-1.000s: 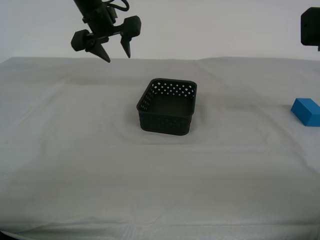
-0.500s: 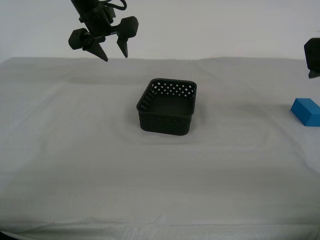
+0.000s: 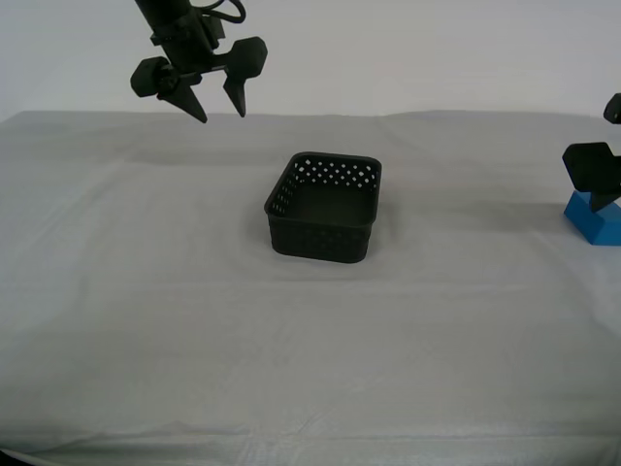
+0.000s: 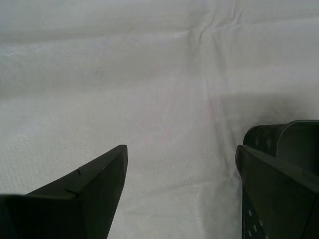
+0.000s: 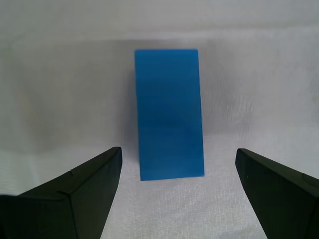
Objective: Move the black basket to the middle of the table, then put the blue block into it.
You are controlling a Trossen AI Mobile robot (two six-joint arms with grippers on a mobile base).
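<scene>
The black basket (image 3: 321,219) stands upright and empty near the middle of the table (image 3: 146,291); one of its corners shows in the second wrist view (image 4: 286,142). My second gripper (image 3: 221,115) hangs open and empty high above the table, behind the basket and towards the exterior view's left. The blue block (image 3: 600,222) lies at the exterior view's right edge. My first gripper (image 5: 178,151) is open just above it, with the block (image 5: 169,112) lying lengthwise between the jaws. Only one of its fingers (image 3: 593,172) shows in the exterior view.
The pale cloth has shallow wrinkles and a raised fold along the far edge (image 3: 388,116). The table's front edge (image 3: 291,451) runs along the bottom of the exterior view. Nothing else lies on the cloth.
My first gripper has come down from the upper right edge of the exterior view to just over the blue block. My second gripper has drifted slightly up and left. The basket has not moved.
</scene>
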